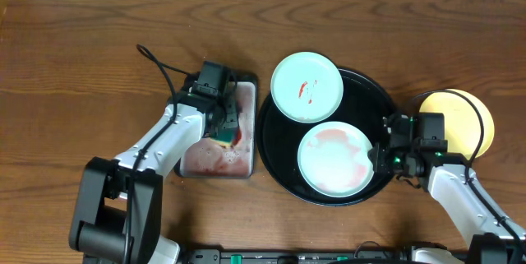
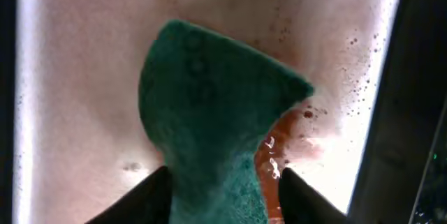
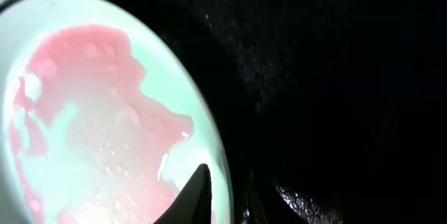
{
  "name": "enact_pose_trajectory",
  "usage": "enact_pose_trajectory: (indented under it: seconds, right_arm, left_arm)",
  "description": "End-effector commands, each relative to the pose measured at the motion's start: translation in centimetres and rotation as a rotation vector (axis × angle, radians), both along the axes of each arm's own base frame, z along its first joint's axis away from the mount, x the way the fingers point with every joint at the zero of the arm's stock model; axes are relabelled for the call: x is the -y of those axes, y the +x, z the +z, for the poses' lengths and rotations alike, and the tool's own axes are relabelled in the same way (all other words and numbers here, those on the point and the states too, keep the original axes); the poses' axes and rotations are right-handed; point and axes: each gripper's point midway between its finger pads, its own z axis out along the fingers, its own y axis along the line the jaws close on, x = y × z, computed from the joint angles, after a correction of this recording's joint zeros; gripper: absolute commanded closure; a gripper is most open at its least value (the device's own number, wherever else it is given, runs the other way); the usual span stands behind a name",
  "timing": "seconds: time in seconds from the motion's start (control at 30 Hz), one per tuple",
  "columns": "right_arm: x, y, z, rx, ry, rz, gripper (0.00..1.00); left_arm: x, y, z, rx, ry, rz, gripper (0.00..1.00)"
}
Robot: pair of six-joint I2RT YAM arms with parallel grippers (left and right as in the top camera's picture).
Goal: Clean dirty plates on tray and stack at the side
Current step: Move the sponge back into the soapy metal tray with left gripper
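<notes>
"Progress looks partial," says the first. "The yellow plate (image 1: 472,112) lies on the bare tabletop (image 1: 82,42) just right of the black tray (image 1: 275,145), partly under the right arm. No sauce shows on the part in view. Both mint plates are on the tray, so nothing is stacked yet."

"And those two?" asks the second.

"The far mint plate (image 1: 306,87) rests across the tray's upper rim and has a few red streaks. The near mint plate (image 1: 333,159) lies flat inside, washed with thin pink sauce. Both seem to need wiping."

"What are the arms doing?"

"The left gripper (image 2: 223,176) is opening around a green sponge (image 2: 209,112) in the silver tray (image 1: 197,161), which holds pinkish water. The right gripper (image 3: 227,176) is at the near plate's right edge."

"Closed on it?"

"The overhead view hides that under the wrist. The right wrist view shows one finger over the plate and the other outside the rim, close together, so it looks pinched on the rim. The left wrist and overhead views both show the sponge's scouring face and an orange-red smear beneath it. Only the overhead shows all three plates at once."
</notes>
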Motion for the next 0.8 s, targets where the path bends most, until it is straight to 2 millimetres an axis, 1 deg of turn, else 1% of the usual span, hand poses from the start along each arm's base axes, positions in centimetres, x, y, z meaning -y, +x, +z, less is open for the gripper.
enact_pose_trajectory:
  seconds: [0.0, 0.1, 0.17, 0.3, 0.33, 0.4, 0.43, 0.53, 0.63, 0.77]
  right_arm:
    - [-0.4, -0.6, -0.4, -0.012, 0.015, 0.012, 0.85]
    - [-0.4, -0.5, -0.4, -0.008, 0.015, 0.012, 0.84]
    - [-0.4, -0.4, -0.4, -0.005, 0.014, 0.012, 0.83]
    - [-0.4, -0.4, -0.4, -0.006, 0.014, 0.012, 0.83]
    - [-0.4, -0.4, -0.4, -0.006, 0.015, 0.012, 0.83]
    - [-0.4, -0.4, -0.4, -0.008, 0.017, 0.007, 0.84]
    - [-0.4, -0.5, -0.4, -0.010, 0.018, 0.006, 0.85]
    - [-0.5, -0.6, -0.6, -0.019, 0.025, 0.007, 0.89]
    - [-0.5, -0.9, -1.1, -0.043, 0.025, 0.007, 0.98]
    - [-0.5, -1.0, -1.4, -0.062, 0.029, -0.003, 0.99]
  left_arm:
    - [0.1, -0.6, -0.4, -0.020, -0.009, -0.011, 0.48]
    - [0.2, -1.0, -0.1, -0.032, -0.017, -0.015, 0.46]
    - [0.1, -1.4, 0.5, -0.034, -0.017, -0.015, 0.44]
    - [0.0, -2.3, 2.6, -0.017, -0.031, -0.014, 0.40]
    - [0.0, -2.6, 3.0, -0.017, -0.038, -0.011, 0.37]
    - [0.0, -3.2, 3.7, -0.021, -0.043, -0.014, 0.25]
    - [-0.1, -3.6, 3.8, -0.030, -0.040, -0.013, 0.23]
    - [-0.4, -4.5, 3.6, -0.067, -0.029, -0.012, 0.22]
    - [-0.6, -5.1, 3.4, -0.091, -0.022, -0.012, 0.22]
    - [-0.6, -5.1, 3.4, -0.090, -0.022, -0.012, 0.22]
